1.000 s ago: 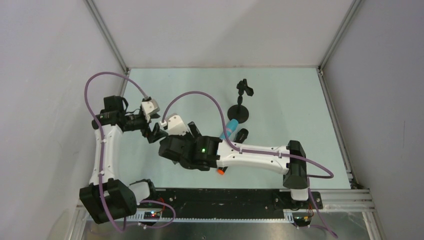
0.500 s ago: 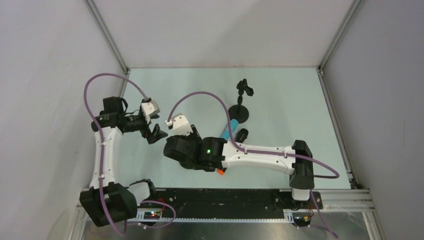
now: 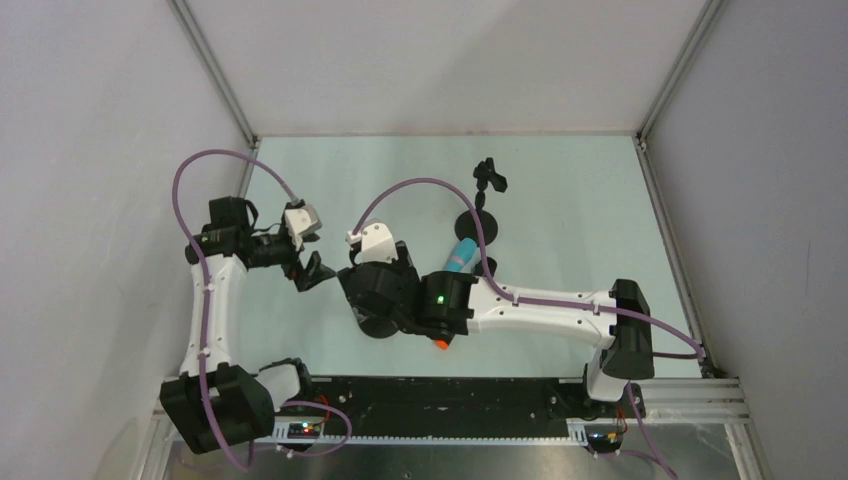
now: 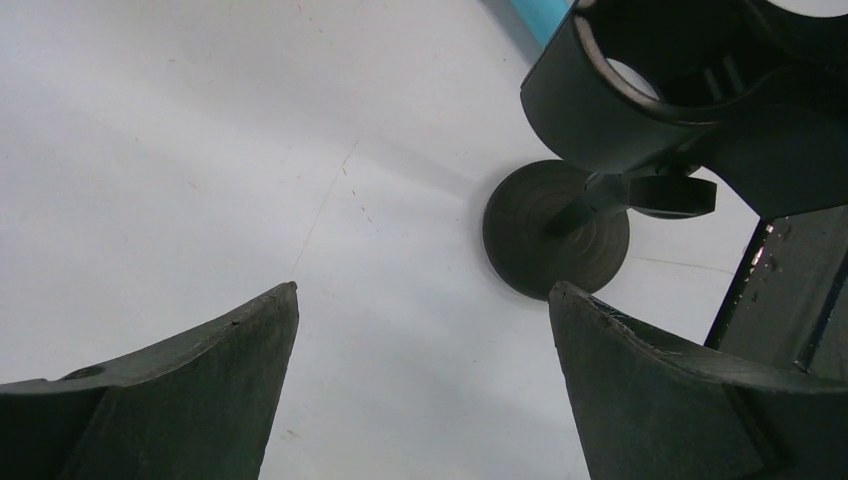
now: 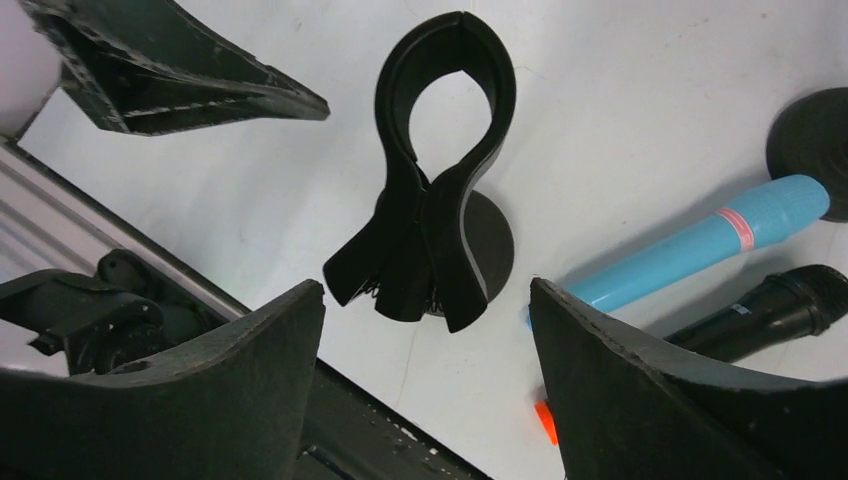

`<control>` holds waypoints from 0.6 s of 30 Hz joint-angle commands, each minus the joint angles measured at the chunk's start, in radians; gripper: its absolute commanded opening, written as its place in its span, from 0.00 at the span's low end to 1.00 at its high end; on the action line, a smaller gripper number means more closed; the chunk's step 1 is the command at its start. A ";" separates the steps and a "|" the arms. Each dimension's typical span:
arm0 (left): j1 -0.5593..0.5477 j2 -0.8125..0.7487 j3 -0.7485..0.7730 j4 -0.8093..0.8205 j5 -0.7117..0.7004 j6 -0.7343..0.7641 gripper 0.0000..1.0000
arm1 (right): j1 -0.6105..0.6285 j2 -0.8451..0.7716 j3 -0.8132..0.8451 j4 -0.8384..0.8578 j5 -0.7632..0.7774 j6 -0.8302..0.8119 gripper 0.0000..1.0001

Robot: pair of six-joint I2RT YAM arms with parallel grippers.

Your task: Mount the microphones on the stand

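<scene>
While the blue microphone [image 5: 700,245] and black microphone [image 5: 770,310] lie unattached near the stand [image 5: 420,240], the left gripper [image 4: 424,287] and right gripper [image 5: 427,282] gape empty.

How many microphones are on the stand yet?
None yet. The blue microphone and the black microphone both lie on the table. The clip on the near stand and the clip on the far stand are empty. The right gripper hovers open by the near stand; the left gripper is open, holding nothing. Picking up and clipping in both microphones is left.
</scene>
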 commanded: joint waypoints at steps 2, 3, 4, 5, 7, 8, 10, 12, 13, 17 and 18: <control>0.013 -0.020 -0.019 -0.003 -0.004 0.036 1.00 | 0.000 -0.027 0.013 0.093 -0.034 -0.029 0.80; 0.013 -0.023 -0.024 -0.003 -0.004 0.038 1.00 | -0.003 -0.022 0.023 0.086 -0.035 -0.027 0.80; 0.015 -0.024 -0.026 -0.002 -0.003 0.043 1.00 | -0.004 -0.013 0.028 0.079 -0.034 -0.020 0.80; 0.016 -0.027 -0.030 -0.003 -0.001 0.045 1.00 | -0.008 -0.008 0.040 0.067 -0.033 -0.016 0.80; 0.017 -0.027 -0.032 -0.002 0.000 0.046 0.99 | -0.014 0.005 0.053 0.053 -0.031 0.000 0.78; 0.018 -0.028 -0.032 -0.002 0.002 0.047 0.98 | -0.017 0.008 0.054 0.051 -0.033 0.011 0.77; 0.019 -0.028 -0.030 -0.002 -0.059 0.047 0.98 | -0.020 0.009 0.055 0.048 -0.034 0.020 0.71; 0.021 -0.029 -0.028 -0.003 -0.004 0.048 0.98 | -0.022 0.010 0.055 0.043 -0.033 0.025 0.66; 0.022 -0.030 -0.027 -0.002 0.000 0.047 0.98 | -0.022 0.009 0.053 0.043 -0.032 0.027 0.64; 0.022 -0.035 -0.027 -0.003 0.004 0.046 0.98 | -0.025 0.010 0.050 0.044 -0.034 0.029 0.56; 0.023 -0.037 -0.026 -0.003 0.004 0.046 0.98 | -0.025 0.010 0.051 0.043 -0.035 0.030 0.54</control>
